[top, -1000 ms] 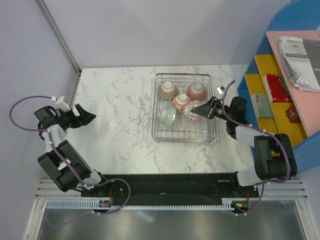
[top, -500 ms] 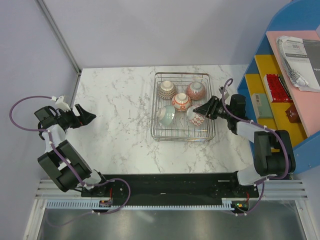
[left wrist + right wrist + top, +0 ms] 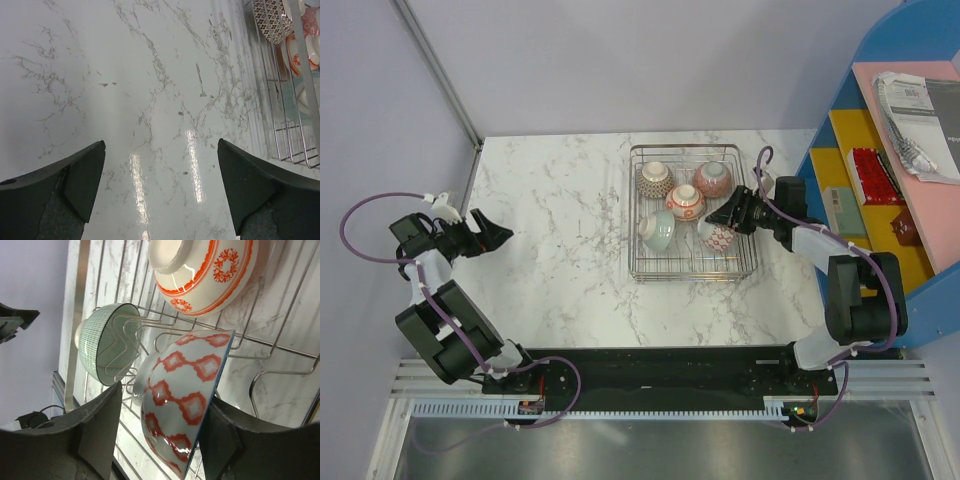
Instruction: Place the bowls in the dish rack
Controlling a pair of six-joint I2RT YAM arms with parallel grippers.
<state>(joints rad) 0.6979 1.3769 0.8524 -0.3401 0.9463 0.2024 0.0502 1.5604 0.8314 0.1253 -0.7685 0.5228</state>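
Resting the red-diamond bowl (image 3: 185,405) on edge in the dish rack (image 3: 685,148), near its front right corner.

It leans tilted among the wire tines (image 3: 280,354), just beside a green bowl (image 3: 107,347) and below an orange-ringed bowl (image 3: 205,272). The right gripper (image 3: 722,216) straddles it with fingers parted and a gap showing on one side, so the bowl seems to sit on the wires, not in a grip. Backing out at an angle could catch its rim, tipping it into its neighbours or dragging the rack across the tabletop (image 3: 550,200). The left gripper (image 3: 161,145) hangs wide open, well apart.
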